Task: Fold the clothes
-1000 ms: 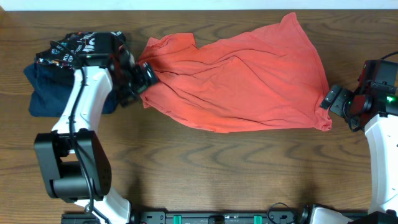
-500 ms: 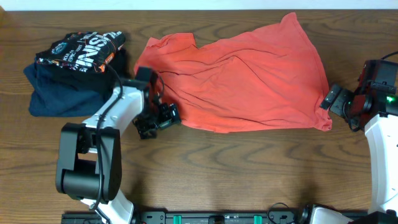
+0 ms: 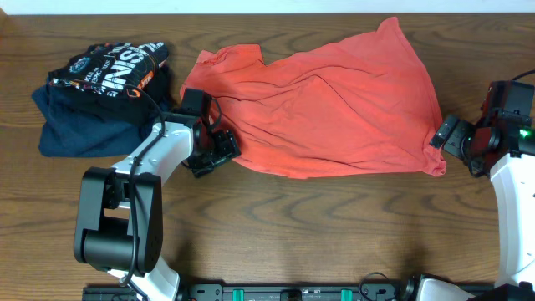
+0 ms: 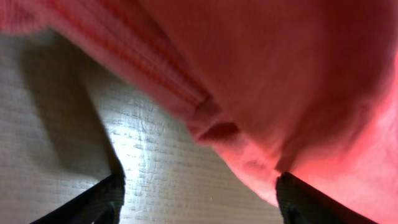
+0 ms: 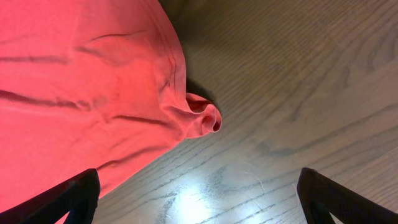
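Two folded garments (image 3: 94, 104) beside coral T-shirt (image 3: 334, 109)

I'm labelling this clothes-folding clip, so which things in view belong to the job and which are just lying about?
Part of the job:
coral-red T-shirt
left gripper, at the shirt's lower-left edge
right gripper, by its right corner

Just lying about:
black printed shirt
navy folded garment, partly under the black one

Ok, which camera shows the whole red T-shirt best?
The overhead view: the coral-red T-shirt lies spread out, nearly all visible. The left wrist view shows only a blurred hem close up; the right wrist view, one rumpled corner.
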{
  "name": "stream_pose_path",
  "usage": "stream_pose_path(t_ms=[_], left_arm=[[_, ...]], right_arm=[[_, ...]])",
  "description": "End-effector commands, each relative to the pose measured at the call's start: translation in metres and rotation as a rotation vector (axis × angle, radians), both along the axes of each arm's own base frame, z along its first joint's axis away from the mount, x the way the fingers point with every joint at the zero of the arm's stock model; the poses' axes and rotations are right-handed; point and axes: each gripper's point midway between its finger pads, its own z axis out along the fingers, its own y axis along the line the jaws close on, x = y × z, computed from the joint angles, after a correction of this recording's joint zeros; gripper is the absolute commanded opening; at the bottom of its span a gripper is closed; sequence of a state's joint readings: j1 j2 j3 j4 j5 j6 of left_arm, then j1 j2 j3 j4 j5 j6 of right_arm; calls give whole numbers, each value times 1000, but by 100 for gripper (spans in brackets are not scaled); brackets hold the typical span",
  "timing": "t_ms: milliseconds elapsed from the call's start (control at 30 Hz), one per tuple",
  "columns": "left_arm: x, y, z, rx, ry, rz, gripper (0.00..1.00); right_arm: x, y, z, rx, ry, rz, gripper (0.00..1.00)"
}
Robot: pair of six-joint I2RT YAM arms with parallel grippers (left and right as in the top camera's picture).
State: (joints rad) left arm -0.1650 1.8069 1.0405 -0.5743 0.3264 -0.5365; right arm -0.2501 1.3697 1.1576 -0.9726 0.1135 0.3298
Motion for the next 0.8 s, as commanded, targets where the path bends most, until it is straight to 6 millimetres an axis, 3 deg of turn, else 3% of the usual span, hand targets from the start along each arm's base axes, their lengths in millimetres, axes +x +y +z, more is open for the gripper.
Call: stream_pose_path(t_ms=[0,167,467,767], left_arm=[[-5,15,-14,95,19,29,74],[-6,25,-16,165,17,31,73],[7,20,-19,222,-54,1,71],[15,5,-29,229,-90,-33,63]], right_arm=[[1,-4,8,-10,-22,-23,99],[1,-4,8,-10,-21,-23,99],[1,-4,8,-10,-22,-23,99],[0,-4,7,-9,-18,-23,99]])
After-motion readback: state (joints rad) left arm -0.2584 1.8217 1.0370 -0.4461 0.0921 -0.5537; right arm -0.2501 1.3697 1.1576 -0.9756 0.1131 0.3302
